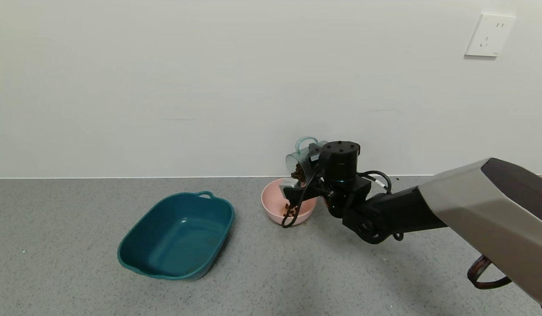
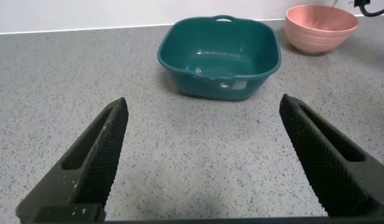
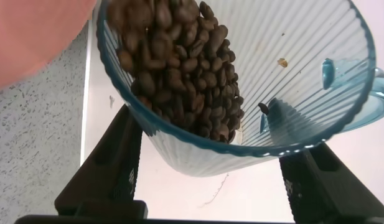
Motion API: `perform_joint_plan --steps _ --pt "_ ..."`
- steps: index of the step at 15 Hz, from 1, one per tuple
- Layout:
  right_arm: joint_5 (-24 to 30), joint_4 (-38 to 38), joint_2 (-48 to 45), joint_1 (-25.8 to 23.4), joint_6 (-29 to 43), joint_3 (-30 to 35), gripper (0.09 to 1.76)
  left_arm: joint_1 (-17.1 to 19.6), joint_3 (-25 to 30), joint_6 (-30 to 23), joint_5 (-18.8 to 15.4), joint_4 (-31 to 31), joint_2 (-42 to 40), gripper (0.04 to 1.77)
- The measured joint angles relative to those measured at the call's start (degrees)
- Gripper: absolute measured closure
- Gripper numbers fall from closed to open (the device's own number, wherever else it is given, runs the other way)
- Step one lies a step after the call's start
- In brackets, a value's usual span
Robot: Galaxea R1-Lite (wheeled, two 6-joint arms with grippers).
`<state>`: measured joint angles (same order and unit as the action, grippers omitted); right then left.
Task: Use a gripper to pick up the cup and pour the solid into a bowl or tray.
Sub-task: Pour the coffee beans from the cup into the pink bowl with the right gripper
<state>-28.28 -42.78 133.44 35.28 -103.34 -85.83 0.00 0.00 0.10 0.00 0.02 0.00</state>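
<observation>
Over the bowl: right gripper clamps the tipped see-through blue ribbed plastic cup.
Done: some dark brown beans lie in the small round pink bowl.
Left: most beans.
Left gripper: apart, idle.

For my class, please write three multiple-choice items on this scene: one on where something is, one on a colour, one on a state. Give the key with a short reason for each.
1. Where is the cup?
A. Lying in the teal tray
B. Held tilted above the pink bowl
C. Standing on the counter by the wall socket

2. What colour is the oblong tray?
A. Teal
B. Pink
C. White

3. What state is the left gripper in?
A. Shut on the cup
B. Shut on the tray's handle
C. Open, holding nothing

Key:
1 B: the right gripper holds the cup tipped over the pink bowl, and the beans crowd toward its rim.
2 A: the head view shows it teal beside the pink bowl.
3 C: its fingers stand wide apart over bare counter.
</observation>
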Motion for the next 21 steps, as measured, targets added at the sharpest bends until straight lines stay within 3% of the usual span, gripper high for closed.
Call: perform_joint_plan --steps 21 --pt "0.0 -1.8 0.3 0.4 -3.7 0.7 0.53 0.0 0.0 0.0 0.0 0.0 0.0 0.06"
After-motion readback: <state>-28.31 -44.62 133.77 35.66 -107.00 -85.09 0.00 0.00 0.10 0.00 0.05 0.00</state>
